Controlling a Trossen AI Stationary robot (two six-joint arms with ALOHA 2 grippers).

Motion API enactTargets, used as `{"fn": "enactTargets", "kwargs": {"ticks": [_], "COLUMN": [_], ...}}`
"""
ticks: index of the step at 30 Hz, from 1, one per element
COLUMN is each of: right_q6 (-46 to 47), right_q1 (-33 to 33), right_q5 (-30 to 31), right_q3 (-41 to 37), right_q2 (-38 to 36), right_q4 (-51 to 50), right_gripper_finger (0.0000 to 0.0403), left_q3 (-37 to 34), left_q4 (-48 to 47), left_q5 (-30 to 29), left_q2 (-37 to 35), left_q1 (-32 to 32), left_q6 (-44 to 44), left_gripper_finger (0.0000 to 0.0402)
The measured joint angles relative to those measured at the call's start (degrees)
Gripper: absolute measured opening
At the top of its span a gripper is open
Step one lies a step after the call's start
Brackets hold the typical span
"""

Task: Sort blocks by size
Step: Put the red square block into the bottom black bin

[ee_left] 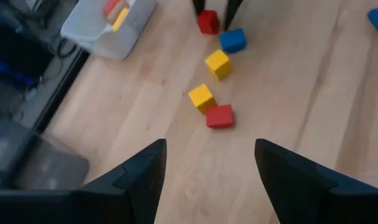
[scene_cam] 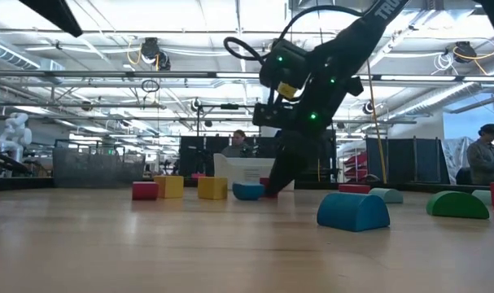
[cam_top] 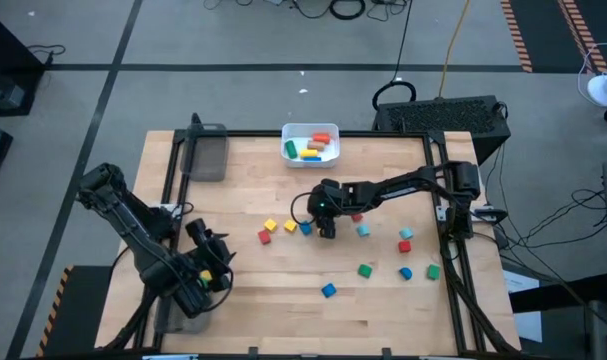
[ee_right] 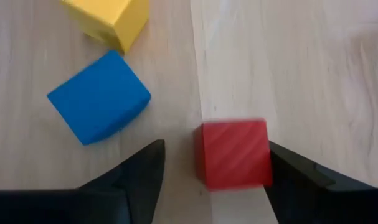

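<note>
1. Blocks lie scattered over the wooden surface; a few already sit in the white bin at its far edge, presumably as one size group.
2. The right hand is lowered mid-surface with its fingers apart, straddling a small red cube, which rests on the wood, not yet clamped.
3. A blue half-round block and a yellow cube sit just beside it, so the approach looks tight.
4. The left hand waits near the front left corner, fingers apart and holding nothing.
</note>
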Motion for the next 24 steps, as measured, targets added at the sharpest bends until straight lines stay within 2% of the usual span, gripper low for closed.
{"fn": "enactTargets", "kwargs": {"ticks": [7, 13, 19, 24], "right_q6": [0.33, 1.06, 1.40, 1.88], "right_q1": [0.00, 0.00, 0.04, 0.07], "right_q5": [-0.12, -2.92, -3.21, -7.67], "right_q3": [0.00, 0.04, 0.07, 0.04], "right_q2": [0.03, 0.03, 0.03, -0.05], "right_q4": [-0.10, -0.92, -0.90, 1.72], "right_gripper_finger": [0.0172, 0.0114, 0.0112, 0.0114], "left_q3": [-0.02, -0.04, -0.04, -0.07], "left_q4": [2.46, 2.57, 3.06, 6.55], "left_q5": [-2.98, -5.86, -7.13, -9.88], "left_q2": [0.00, 0.00, 0.00, 0.00], "left_q1": [1.26, 2.22, 3.68, 4.35], "left_q6": [6.46, 11.67, 16.84, 24.45], "left_gripper_finger": [0.0246, 0.0246, 0.0246, 0.0246]}}
